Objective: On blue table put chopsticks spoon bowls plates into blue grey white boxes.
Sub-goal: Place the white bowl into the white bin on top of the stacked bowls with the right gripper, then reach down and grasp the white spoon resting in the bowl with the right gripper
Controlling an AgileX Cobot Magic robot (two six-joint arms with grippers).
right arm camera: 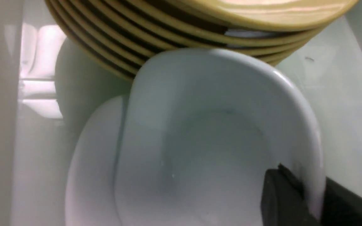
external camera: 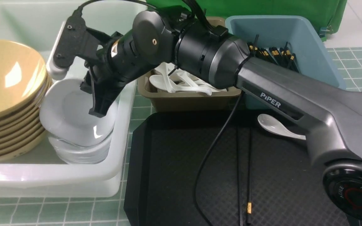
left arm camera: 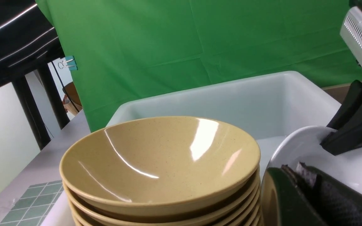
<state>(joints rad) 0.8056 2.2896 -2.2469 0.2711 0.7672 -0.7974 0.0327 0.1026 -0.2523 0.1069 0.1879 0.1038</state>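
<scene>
In the front view, a white box (external camera: pixel 42 180) on the left holds a stack of yellow bowls (external camera: pixel 8 94) and a stack of white bowls (external camera: pixel 77 153). The right hand (external camera: pixel 101 110) pinches the rim of the top bowl (external camera: pixel 68 116). In the middle, a brown box (external camera: pixel 184 102) holds spoons (external camera: pixel 181 84). At the upper right, a blue box (external camera: pixel 313 47) holds chopsticks (external camera: pixel 275 53). Lower down, a loose spoon (external camera: pixel 273 125) and loose chopsticks (external camera: pixel 248 169) lie on a black tray (external camera: pixel 174 163).

In the left wrist view, the left hand (left arm camera: pixel 297 172) at the lower right is pressed together, near the yellow bowls.

In the right wrist view, at the lower right, one of the fingers (right arm camera: pixel 281 194) is inside the rim and one is outside.

Bright, even overhead light. Glare streaks on yellow bowls (left arm camera: pixel 159 157). White bowl (right arm camera: pixel 218 141) close-up soft, blurred. Right arm (external camera: pixel 200 53) near front camera slightly fuzzy.
</scene>
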